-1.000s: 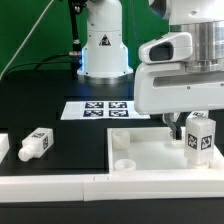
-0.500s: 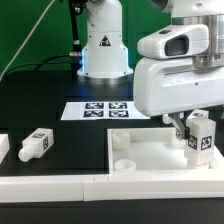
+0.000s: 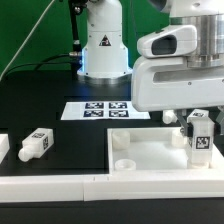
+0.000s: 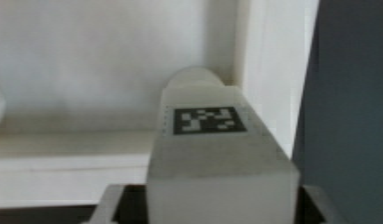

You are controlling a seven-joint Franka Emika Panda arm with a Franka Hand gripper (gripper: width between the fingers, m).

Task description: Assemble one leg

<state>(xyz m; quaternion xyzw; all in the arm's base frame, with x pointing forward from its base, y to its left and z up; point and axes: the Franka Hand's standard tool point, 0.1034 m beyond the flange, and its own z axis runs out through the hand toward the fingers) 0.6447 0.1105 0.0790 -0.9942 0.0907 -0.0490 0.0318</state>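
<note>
While the arm worked at the right side, a spare leg [image 3: 35, 145] lay on its side on the black table [image 3: 40, 110] at the exterior view's left, untouched, with another white piece [image 3: 3, 147] just showing at that edge. Further along, the marker board [image 3: 106, 109] lay flat in front of the robot's base [image 3: 104, 45]. Next came the white top [image 3: 150, 158], resting flat with its rim up; a round corner socket [image 3: 125, 163] near its front showed empty, and one leg already stood in its front right corner socket.

At the exterior view's right, the pincer [image 3: 198, 124] had the leg [image 3: 199, 138] clamped between its fingers, upright, tag facing out, its lower end down inside the top close to the front right corner. The wrist view looked along the leg [image 4: 209, 140] toward the top's inner wall [image 4: 259, 50], and I could not tell whether the tip was fully screwed in.

To my eye the leg had stood in the corner before this grip and was being turned there. What remained was probably twisting it home, then letting go.
</note>
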